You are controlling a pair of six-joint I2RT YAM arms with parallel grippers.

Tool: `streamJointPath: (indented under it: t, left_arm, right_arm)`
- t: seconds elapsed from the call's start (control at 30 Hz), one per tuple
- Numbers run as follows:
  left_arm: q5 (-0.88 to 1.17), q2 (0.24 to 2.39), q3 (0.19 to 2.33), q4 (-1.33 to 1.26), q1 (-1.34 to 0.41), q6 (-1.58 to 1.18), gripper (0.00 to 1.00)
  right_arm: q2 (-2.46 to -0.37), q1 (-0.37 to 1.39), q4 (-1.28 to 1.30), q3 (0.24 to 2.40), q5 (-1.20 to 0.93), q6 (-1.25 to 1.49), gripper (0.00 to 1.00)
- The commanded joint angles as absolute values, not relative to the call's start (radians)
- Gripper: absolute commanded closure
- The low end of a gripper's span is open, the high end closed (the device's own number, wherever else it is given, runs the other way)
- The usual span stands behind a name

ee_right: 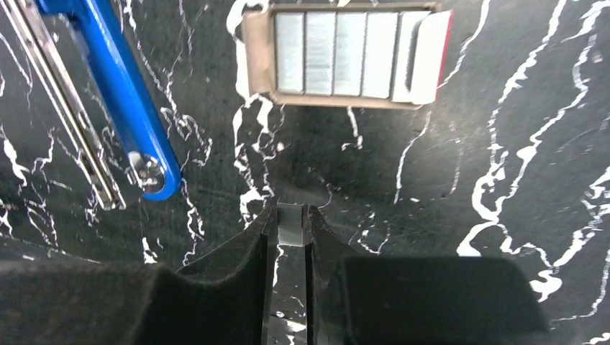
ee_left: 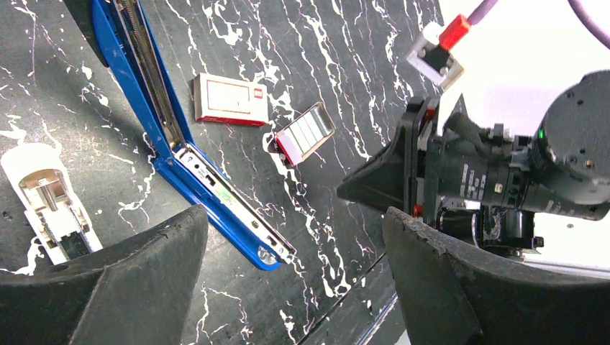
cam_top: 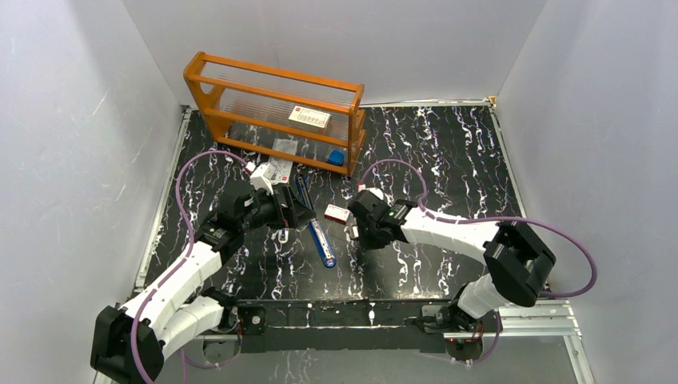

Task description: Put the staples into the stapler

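Note:
The blue stapler [cam_top: 322, 244] lies opened out flat mid-table, its metal staple channel [ee_left: 230, 198] facing up. My right gripper [ee_right: 290, 215] is shut on one silvery staple strip [ee_right: 290, 228], held just above the table, right of the stapler's tip [ee_right: 147, 169]. The pale tray [ee_right: 345, 57] with several staple strips lies just beyond it. The red-and-white box [cam_top: 337, 212] lies beside the tray [ee_left: 306, 133]. My left gripper [ee_left: 295, 287] is open and empty, hovering over the stapler's far part, left of my right gripper [cam_top: 354, 234].
An orange wooden rack [cam_top: 276, 108] with a white label card [cam_top: 309, 118] stands at the back. Clear plastic packets [cam_top: 281, 160] lie in front of it. A white plastic piece [ee_left: 47, 201] lies left of the stapler.

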State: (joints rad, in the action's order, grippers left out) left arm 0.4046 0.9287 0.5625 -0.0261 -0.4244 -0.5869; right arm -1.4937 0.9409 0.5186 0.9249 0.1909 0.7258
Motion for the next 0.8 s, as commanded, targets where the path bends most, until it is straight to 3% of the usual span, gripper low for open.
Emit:
streamJointPath:
  t: [0.0, 0.27, 0.5, 0.77]
  left_arm:
    - [0.409, 0.93, 0.59, -0.033, -0.425, -0.574, 0.12]
    - [0.374, 0.929, 0.606, 0.016, -0.425, -0.568, 0.12]
    - [0.289, 0.934, 0.631, 0.095, -0.425, -0.574, 0.12]
    - [-0.069, 0.943, 0.666, 0.398, -0.425, -0.676, 0.1]
  right_arm:
    - [-1.475, 0.987, 0.495, 0.889, 0.152, 0.774, 0.74]
    - [-1.57, 1.057, 0.534, 0.92, 0.247, 0.787, 0.71]
    - [-1.573, 1.061, 0.538, 0.926, 0.242, 0.775, 0.43]
    - [-1.624, 1.083, 0.574, 0.962, 0.274, 0.759, 0.44]
